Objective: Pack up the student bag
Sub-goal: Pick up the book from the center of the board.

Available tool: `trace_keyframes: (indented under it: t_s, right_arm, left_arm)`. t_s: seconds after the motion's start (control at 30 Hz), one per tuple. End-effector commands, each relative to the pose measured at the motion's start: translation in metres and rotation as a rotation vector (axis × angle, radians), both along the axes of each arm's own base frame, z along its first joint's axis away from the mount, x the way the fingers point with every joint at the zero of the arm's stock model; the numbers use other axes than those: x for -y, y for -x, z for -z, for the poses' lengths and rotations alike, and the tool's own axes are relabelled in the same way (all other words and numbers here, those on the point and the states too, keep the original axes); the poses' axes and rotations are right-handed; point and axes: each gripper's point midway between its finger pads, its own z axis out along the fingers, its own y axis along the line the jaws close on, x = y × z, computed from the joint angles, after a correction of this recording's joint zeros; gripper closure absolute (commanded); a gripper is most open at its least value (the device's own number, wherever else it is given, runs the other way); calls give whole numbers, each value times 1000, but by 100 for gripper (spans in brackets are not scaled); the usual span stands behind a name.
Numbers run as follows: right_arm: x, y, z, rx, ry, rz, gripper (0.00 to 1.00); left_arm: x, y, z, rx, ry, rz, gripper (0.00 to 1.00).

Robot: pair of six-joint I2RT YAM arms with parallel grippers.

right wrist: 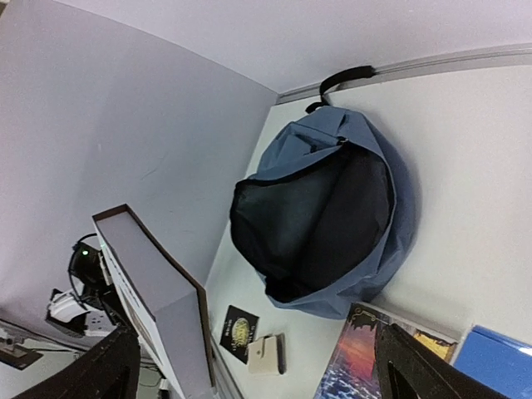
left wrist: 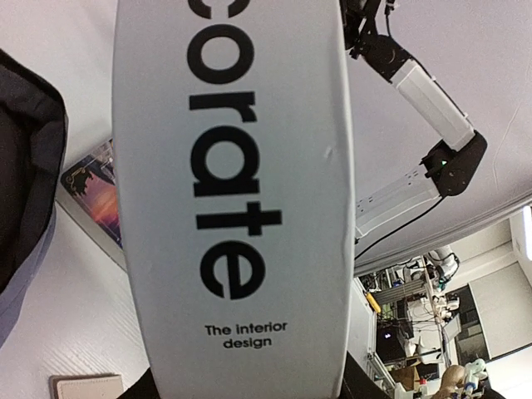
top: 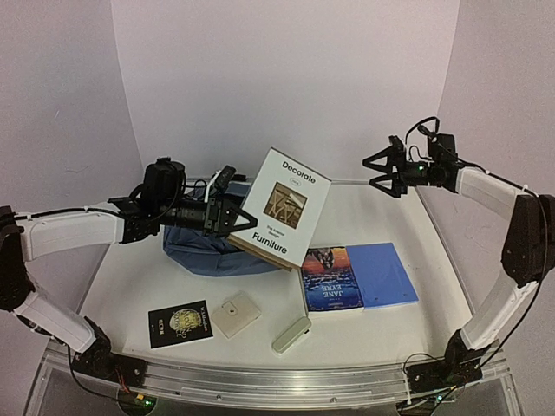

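Top external view: left gripper (top: 231, 220) clamps a white book (top: 282, 208) tilted above the open bag (top: 199, 251), lying rear left on the table (top: 130, 286); right gripper (top: 376, 173) hangs spread wide, empty.

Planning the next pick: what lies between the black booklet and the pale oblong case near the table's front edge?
A cream square pad lies flat between the black booklet and the pale oblong case, seen in the top external view.

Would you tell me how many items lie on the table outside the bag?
5: black booklet, cream wallet and pale case at the front; Jane Eyre book and blue notebook at right. The raised book may hide more.
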Motion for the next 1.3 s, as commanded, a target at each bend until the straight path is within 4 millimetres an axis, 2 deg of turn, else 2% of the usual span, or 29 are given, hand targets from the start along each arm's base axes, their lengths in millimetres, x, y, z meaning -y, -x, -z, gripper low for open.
trace_keyframes:
  t_s: [0.0, 0.1, 0.27, 0.3, 0.4, 0.5, 0.6, 0.73, 1.0, 1.17, 1.27]
  right_arm:
    - [-1, 17, 5, 20, 140, -12, 2]
    - [-8, 41, -9, 141, 180, -168, 2]
    - [-13, 101, 2, 236, 316, -509, 2]
    - [-16, 120, 1, 239, 312, -593, 2]
    - [-34, 162, 4, 212, 294, -781, 2]
    - [-54, 189, 8, 194, 278, -877, 2]
    - [-68, 195, 6, 182, 255, -893, 2]
    - [-81, 199, -2, 165, 209, -889, 2]
    - [-99, 237, 20, 130, 246, -1018, 2]
    - [-106, 242, 24, 116, 257, -1032, 4]
    - [-112, 245, 26, 104, 256, -1044, 8]
  left_arm:
    - [-8, 11, -12, 65, -14, 29, 92]
    - [-7, 20, -7, 45, -42, 91, 92]
    - [-9, 44, -2, 19, -61, 228, 92]
    - [-9, 50, -5, 22, -53, 262, 92]
    - [-4, 69, -6, 20, -62, 340, 91]
    - [6, 90, 4, 17, -118, 410, 91]
    - [16, 106, 14, 16, -152, 465, 91]
    - [18, 111, 13, 24, -143, 485, 90]
    - [17, 118, 1, 97, -83, 502, 86]
    - [12, 123, -9, 142, -56, 504, 84]
    - [11, 123, -10, 149, -61, 499, 84]
